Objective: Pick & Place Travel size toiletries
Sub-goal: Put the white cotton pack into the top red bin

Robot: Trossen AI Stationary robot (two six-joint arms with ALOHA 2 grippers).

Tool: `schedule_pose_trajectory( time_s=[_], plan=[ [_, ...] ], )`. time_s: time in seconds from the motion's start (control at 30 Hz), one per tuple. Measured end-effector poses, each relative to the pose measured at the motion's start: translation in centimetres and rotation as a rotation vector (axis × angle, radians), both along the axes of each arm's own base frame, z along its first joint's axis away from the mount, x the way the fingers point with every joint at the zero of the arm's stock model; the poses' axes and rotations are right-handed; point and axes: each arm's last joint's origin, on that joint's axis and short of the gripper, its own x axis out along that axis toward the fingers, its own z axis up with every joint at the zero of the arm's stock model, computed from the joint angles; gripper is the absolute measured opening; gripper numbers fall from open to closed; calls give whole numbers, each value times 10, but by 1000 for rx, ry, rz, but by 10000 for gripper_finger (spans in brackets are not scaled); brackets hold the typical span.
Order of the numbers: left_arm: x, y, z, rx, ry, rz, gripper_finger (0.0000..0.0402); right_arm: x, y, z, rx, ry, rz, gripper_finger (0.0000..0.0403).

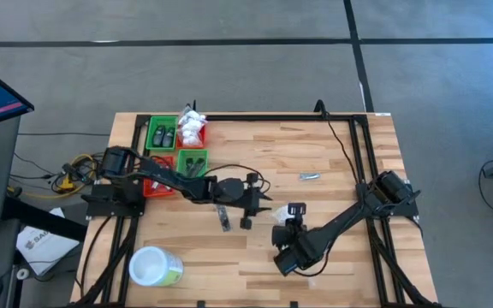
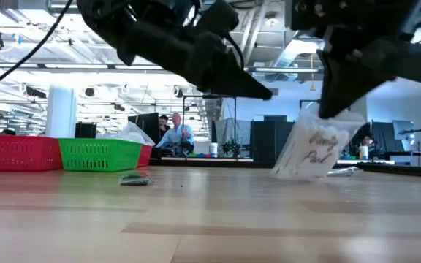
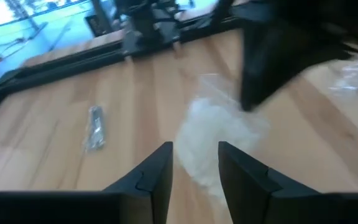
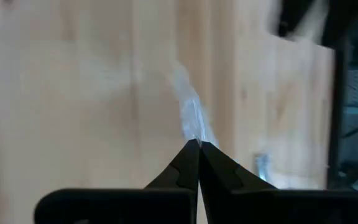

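My right gripper (image 2: pixel 332 109) is near the middle of the table, shut on a clear crinkly packet with dark print (image 2: pixel 314 150). My left gripper (image 3: pixel 194 165) is open, just left of that packet (image 3: pixel 219 134) and pointing at it, touching nothing. A dark slim tube (image 1: pixel 222 219) lies flat on the wood near the left arm. A silver tube (image 1: pixel 308 176) lies farther toward the far right. Dark mini bottles sit in the far green bin (image 1: pixel 163 135), and white packets fill the red bin (image 1: pixel 193 130). My right gripper pinches the packet's upper edge (image 4: pixel 190 127) between its two fingertips, coming from above and pointing down. The packet hangs tilted below the fingers. Its lower corner (image 2: pixel 283 171) is at table level; whether it touches the wood I cannot tell.
Four small red and green bins (image 1: pixel 176 154) stand at the table's far left. A big white-lidded green tub (image 1: pixel 154 267) lies at the near left corner. A black frame (image 1: pixel 349 128) and cable run along the far and right sides. People sit in the room beyond (image 2: pixel 175 135).
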Motion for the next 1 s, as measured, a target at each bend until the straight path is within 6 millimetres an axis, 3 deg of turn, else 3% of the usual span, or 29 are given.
schedule_pose_trajectory(
  time_s=[0.3,0.43,0.6,1.0],
  plan=[
    [-5,-27,-3,39,30,-67,121,2,-14,32,5,-64,-22,0],
    [-5,-31,-1,50,14,-29,121,3,-19,43,29,-106,-26,0],
    [-3,-27,2,41,-20,19,124,8,-20,43,42,-122,4,0],
    [-3,-24,2,-65,-19,27,214,14,-25,43,46,-121,25,0]
  ],
)
